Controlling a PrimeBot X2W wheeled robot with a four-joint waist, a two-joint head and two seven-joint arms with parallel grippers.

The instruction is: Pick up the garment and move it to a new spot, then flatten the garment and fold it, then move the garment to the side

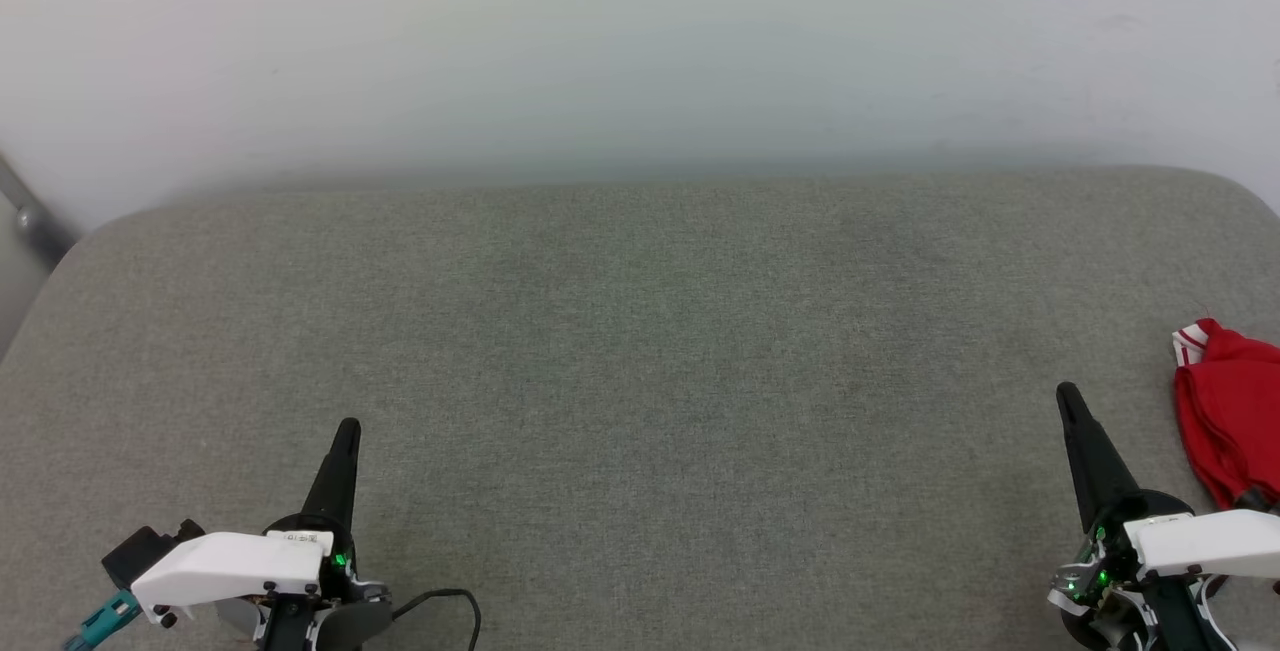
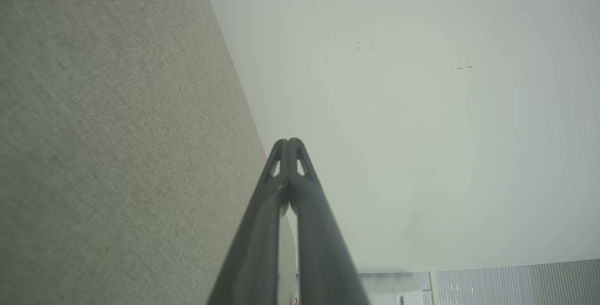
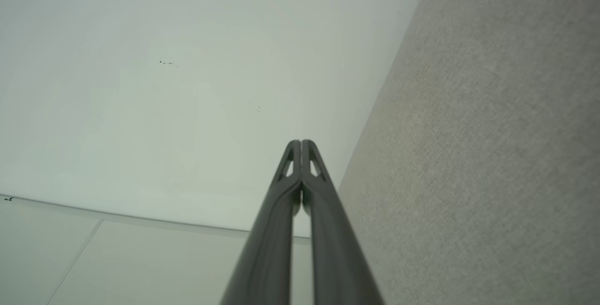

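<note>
The garment point(image 1: 1230, 421) lies bunched just right of the right gripper point(image 1: 1068, 396), far from the left gripper point(image 1: 348, 428); both closed, empty.

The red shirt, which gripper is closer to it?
Right. The right gripper sits close beside the red shirt, on its left; the left gripper is far off across the grey surface.

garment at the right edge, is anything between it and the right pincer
Nothing visible does. The red garment lies bunched at the right edge of the grey padded surface, close beside the right pincer, with bare grey fabric between them. The pincer is shut, so it would likely need to open first.
</note>
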